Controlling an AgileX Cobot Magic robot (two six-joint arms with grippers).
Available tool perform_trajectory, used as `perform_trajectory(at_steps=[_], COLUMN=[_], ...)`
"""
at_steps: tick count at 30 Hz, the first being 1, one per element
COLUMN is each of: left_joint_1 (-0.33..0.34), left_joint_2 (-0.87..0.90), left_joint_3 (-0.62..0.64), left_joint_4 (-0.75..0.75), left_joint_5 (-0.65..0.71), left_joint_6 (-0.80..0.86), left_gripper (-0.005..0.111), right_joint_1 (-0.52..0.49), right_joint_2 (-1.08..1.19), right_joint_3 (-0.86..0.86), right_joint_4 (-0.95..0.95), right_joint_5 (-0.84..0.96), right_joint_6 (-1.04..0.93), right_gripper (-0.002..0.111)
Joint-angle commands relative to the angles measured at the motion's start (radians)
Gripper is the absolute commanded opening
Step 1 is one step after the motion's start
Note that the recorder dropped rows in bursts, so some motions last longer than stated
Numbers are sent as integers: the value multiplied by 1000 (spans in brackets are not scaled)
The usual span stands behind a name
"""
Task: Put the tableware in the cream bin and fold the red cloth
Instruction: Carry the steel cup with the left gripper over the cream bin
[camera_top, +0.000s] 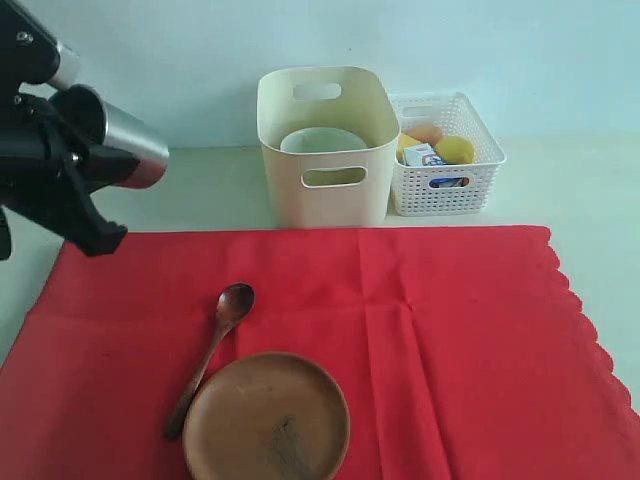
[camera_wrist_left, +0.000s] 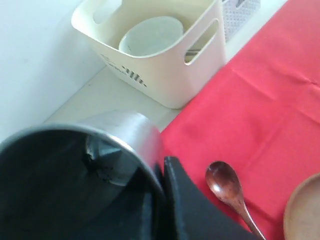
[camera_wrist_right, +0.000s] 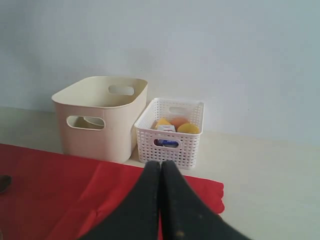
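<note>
The left gripper (camera_wrist_left: 161, 197) is clamped on the shiny steel cup (camera_top: 122, 146), holding it in the air over the far left corner of the red cloth (camera_top: 450, 340), well to the left of the cream bin (camera_top: 325, 190). The cup lies tilted on its side. In the left wrist view its dark open mouth fills the near corner, and one black finger (camera_wrist_left: 192, 215) presses against the outside of its rim. The other finger is hidden, seemingly inside the cup. The cream bin stands upright on the pale table (camera_top: 200, 190) just beyond the cloth's far edge, and the pale white-green bowl (camera_top: 322, 140) sits upright in its bottom. Touching or almost touching the bin's right side is a lower white lattice basket (camera_top: 445, 190) holding a lemon (camera_top: 456, 150), a small blue-and-white carton (camera_top: 424, 155) and something orange behind them. The red cloth is spread flat and unfolded, with a few creases down its middle and its scalloped edge on the right. On its near left part lies the dark wooden spoon (camera_top: 215, 345), bowl end away from the camera. Its handle runs down beside the round brown plate (camera_top: 267, 418), just touching or nearly touching the plate's left rim. The right gripper (camera_wrist_right: 160, 170) hangs over the cloth's edge facing the bin and basket — its two black fingers pressed flat together, with nothing between them.
</note>
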Motion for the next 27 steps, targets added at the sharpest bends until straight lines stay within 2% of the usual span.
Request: perform_trajectory(at_steps=[1, 16, 21, 27], left_joint_1=[-3, -10, -72, -92], left_joint_2=[71, 420, 645, 845], left_joint_3=[-85, -406, -632, -846], left_joint_4=[-22, -22, -22, -22], left_joint_5=[-50, -80, -78, -75], left_joint_6=[28, 181, 273, 273], left_gripper=[0, 0, 0, 0], right_joint_1=[-7, -7, -7, -7], right_joint_2=[-5, -5, -5, -5], right_joint_3=[5, 5, 5, 5], right_joint_4=[-1, -1, -1, -1], right_joint_5=[-3, -3, -3, -3], right_joint_6=[-1, -1, -1, -1], right_gripper=[0, 0, 0, 0])
